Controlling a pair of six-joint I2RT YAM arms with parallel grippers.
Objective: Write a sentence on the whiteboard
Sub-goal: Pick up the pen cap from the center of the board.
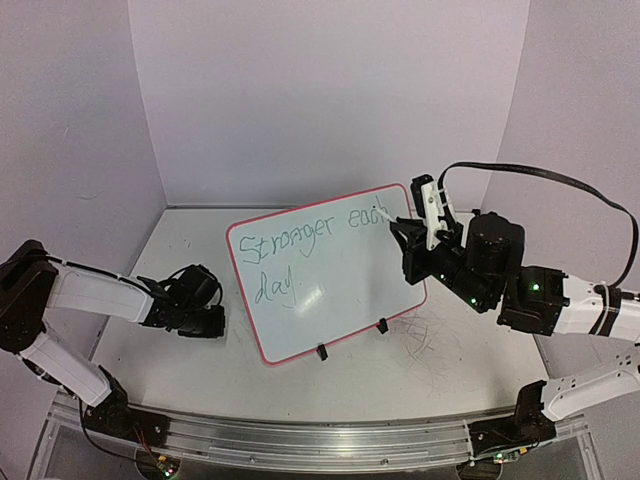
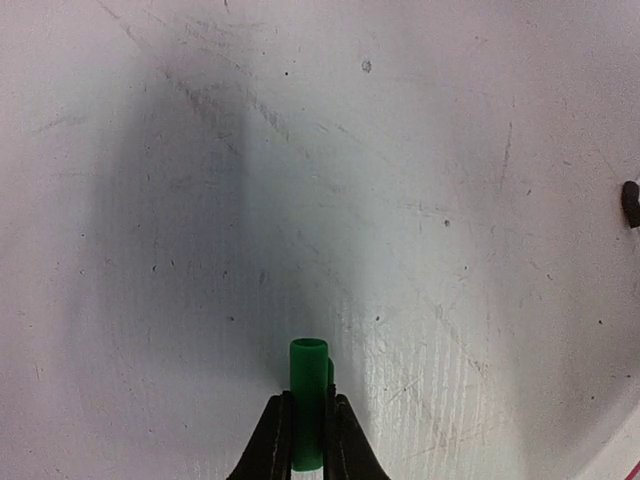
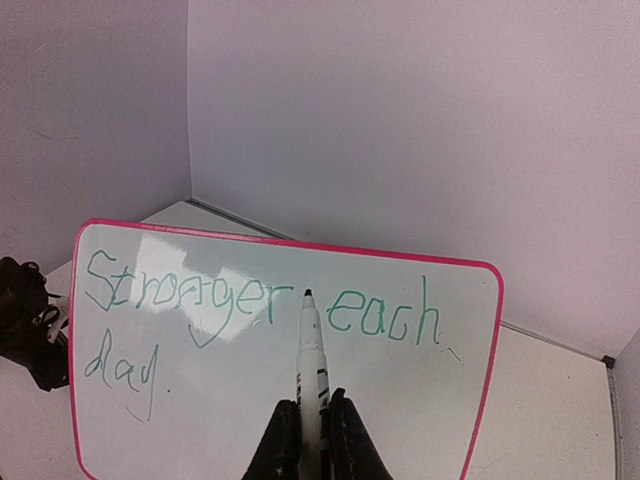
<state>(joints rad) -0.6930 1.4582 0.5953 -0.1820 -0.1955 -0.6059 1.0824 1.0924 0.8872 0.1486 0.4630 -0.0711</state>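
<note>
**Scuffed white table, lilac walls: the writing looks done**

Pale purple walls close in a corner around the scratched table [image 1: 190, 240]. From above, the whiteboard [image 1: 350, 300] stands tilted back on its black feet between the two arms. The sentence [image 1: 300, 250] runs across it in green: "Stronger each" on top, "day." beneath. The right gripper [image 1: 412, 238] sits at the board's upper right corner, just beside "each". The left gripper [image 1: 200, 310] hangs low over the table, with the board off to its right.

Through the left wrist camera, the jaws are pinched tight on a green cap [image 2: 309, 400], its open end pointing away over bare table. A black clip foot [image 2: 630, 202] shows far off to the right.

Through the right wrist camera, the fingers are clamped on a white marker [image 3: 312, 350]. Its tip points at the board straight ahead, in the gap between "Stronger" and "each". Whether it touches, I cannot tell.

With a full stop after "day", the writing seems finished. Only recapping the marker appears left.
</note>
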